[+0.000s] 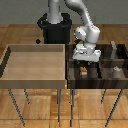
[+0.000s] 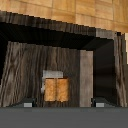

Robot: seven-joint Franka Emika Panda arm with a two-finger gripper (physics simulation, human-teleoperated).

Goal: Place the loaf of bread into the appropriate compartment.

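One loaf of bread (image 2: 55, 90) lying directly beneath end effector (image 2: 63, 103), centred between spread-apart fingertips, inside bin compartment (image 2: 30, 70), resting against grey cube (image 2: 53, 74).

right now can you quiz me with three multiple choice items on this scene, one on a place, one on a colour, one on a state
1. Where is the loaf of bread?
A. in the tan tray
B. in a section of the dark bin
C. on the floor

2. What colour is the loaf's lit face?
A. orange-tan
B. green
C. white

3. How is the claw?
A. shut on the loaf
B. above the loaf, not holding it
C. over the tan tray

Answers:
1 B, the loaf lies on the dark bin floor.
2 A, the wrist view shows it orange-tan.
3 B, the loaf rests on the floor between the fingertips.
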